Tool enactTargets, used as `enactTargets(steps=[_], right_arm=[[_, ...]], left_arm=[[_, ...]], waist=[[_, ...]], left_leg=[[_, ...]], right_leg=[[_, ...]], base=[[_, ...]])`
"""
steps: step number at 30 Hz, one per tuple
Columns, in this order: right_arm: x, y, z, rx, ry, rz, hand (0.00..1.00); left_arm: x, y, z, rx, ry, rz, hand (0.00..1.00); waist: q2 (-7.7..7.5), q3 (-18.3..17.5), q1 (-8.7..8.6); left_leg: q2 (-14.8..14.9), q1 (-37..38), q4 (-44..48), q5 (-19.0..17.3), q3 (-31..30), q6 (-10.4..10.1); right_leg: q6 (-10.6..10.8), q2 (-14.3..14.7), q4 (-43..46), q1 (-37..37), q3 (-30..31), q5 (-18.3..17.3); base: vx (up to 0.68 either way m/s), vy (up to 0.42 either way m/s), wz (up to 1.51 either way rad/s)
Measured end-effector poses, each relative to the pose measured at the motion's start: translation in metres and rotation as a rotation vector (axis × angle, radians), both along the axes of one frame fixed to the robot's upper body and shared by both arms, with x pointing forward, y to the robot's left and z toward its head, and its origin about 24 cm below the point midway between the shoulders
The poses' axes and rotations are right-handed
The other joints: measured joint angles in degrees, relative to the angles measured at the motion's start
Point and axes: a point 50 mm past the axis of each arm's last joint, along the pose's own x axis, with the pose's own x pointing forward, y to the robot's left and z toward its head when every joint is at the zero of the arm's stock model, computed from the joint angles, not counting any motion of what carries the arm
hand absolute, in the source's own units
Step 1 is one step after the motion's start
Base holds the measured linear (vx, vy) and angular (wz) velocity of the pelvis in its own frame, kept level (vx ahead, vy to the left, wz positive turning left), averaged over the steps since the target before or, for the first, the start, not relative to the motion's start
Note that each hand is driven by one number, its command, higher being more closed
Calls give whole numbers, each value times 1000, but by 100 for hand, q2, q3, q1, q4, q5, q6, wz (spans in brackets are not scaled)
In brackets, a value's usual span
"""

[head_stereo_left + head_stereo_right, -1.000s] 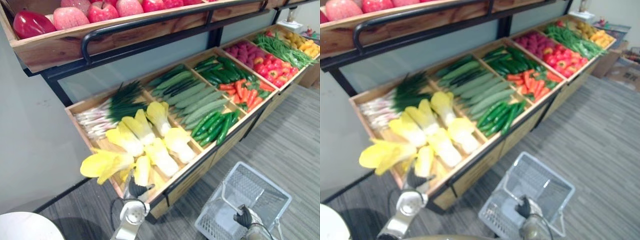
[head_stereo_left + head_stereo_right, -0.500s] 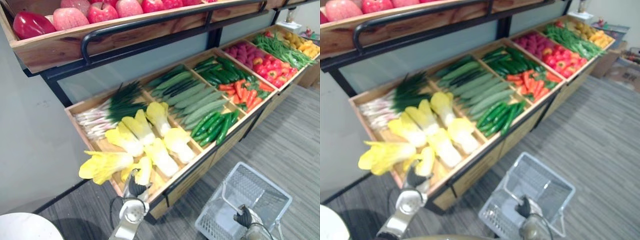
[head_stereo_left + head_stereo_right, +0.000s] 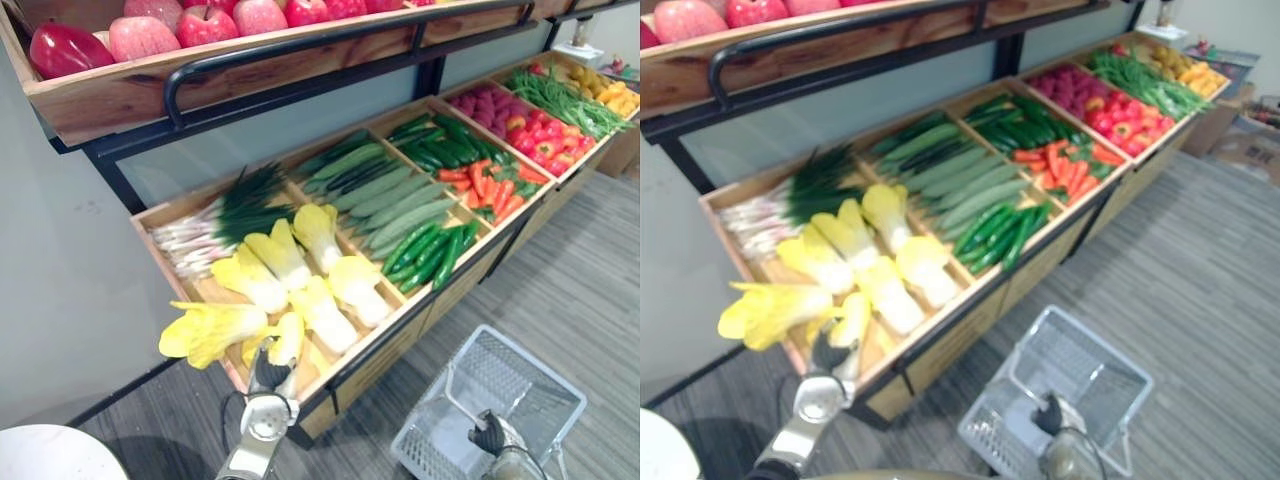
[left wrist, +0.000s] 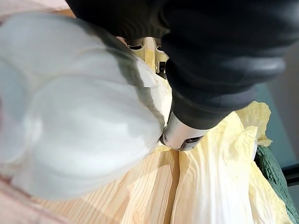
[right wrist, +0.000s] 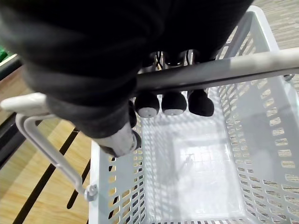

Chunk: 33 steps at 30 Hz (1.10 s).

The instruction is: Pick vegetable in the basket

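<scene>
Right hand (image 3: 487, 436) curled round handle (image 5: 224, 70) of white plastic basket (image 3: 540, 385). Basket is empty and hangs low by stand front, probably parked there so drop is short. Left hand (image 3: 270, 372) at near corner of wooden crate (image 3: 400, 322), thumb and fingers clamped on white stalk end of chinese cabbage (image 3: 286, 340) (firm end, leaves would likely tear). Cabbage not out of crate yet, leafy top pointing away. Splayed yellow cabbage (image 3: 205, 330) just beside. Further back: cucumbers (image 3: 395, 195), spring onions (image 3: 215, 225), apples (image 3: 200, 22) on top shelf.
</scene>
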Motion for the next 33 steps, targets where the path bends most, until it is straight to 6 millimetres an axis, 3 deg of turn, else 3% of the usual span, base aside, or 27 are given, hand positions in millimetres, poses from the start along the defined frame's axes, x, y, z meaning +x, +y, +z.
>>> enactTargets(steps=[7, 14, 24, 33], right_arm=[[0, 0, 0, 0, 1, 0, 100], [1, 0, 0, 0, -1, 1, 100], [2, -3, 1, -2, -7, -13, 100], [2, -4, 1, -3, -9, -20, 100]], left_arm=[[4, 0, 6, -68, -29, 48, 100], [15, -9, 27, -155, -137, 62, 100], [26, -22, 56, -216, -266, 7, 100], [27, -27, 59, -240, -277, 1, 100]], waist=[[-27, -10, -14], [-139, -57, -118], [-137, -59, -166], [-135, -61, -172]], left_leg=[[0, 0, 0, 10, 3, 12], [-6, -5, 0, 15, 6, 19], [-4, -6, 1, 15, 12, 19], [-4, -5, 1, 15, 12, 20]], right_leg=[[-7, -1, 0, -2, 2, 23], [-4, -8, 0, -8, 3, 26], [-4, -6, 2, -14, 9, 28], [-4, -7, 2, -13, 8, 28]], base=[[0, 0, 0], [0, 0, 0], [0, 0, 0], [0, 0, 0]])
